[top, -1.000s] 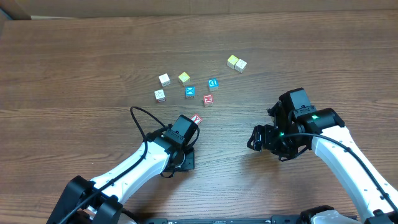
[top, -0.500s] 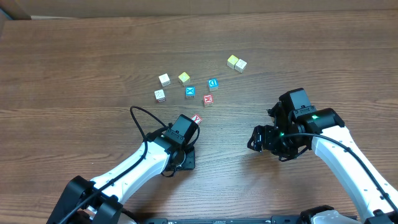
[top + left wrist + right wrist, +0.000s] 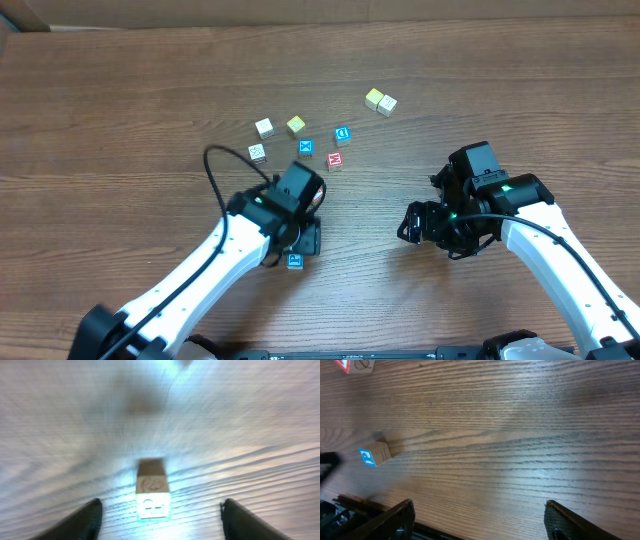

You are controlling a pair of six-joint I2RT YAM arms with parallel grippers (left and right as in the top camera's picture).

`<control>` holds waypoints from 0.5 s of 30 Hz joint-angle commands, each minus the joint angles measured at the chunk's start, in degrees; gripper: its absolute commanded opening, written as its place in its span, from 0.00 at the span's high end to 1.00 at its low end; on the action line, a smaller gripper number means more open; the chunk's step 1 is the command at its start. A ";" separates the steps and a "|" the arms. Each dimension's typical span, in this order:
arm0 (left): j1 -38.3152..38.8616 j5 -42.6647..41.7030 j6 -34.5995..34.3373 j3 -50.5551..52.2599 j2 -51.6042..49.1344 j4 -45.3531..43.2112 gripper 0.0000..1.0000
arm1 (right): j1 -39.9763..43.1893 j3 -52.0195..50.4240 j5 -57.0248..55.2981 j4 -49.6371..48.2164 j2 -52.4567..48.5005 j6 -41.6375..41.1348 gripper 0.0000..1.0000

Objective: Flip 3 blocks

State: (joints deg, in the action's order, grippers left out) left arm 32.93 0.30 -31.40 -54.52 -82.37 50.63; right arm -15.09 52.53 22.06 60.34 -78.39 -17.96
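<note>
Blue X on a small cube

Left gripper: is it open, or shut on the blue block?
Open. In the left wrist view the left gripper has its fingers wide apart; the blue block lies on the table between them, touching neither.

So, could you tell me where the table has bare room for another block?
The table is bare left of the cube cluster and at its far right edge. The strip between the blue block by the left end effector and the right end effector is free. The cluster is crowded.
</note>
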 commanded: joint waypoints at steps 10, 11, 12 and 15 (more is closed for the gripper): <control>-7.69 -4.96 10.45 -3.82 -8.96 -10.54 0.42 | -0.33 0.46 -0.28 -0.44 0.48 0.42 0.14; -8.33 -6.16 10.47 -3.82 -10.36 -11.93 0.43 | -0.33 0.46 -0.28 -0.28 0.48 0.44 0.14; -8.72 -7.30 10.45 -3.85 -11.43 -13.16 0.45 | -0.33 0.46 -0.28 -0.24 0.48 0.44 0.13; -9.27 -9.88 9.81 -3.85 -14.14 -17.11 0.40 | -0.33 0.46 -0.31 -0.31 0.48 0.44 0.12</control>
State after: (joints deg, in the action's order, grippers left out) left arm 24.01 -4.97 -22.37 -57.80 -94.87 35.31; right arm -15.09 52.53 22.06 60.07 -78.39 -17.96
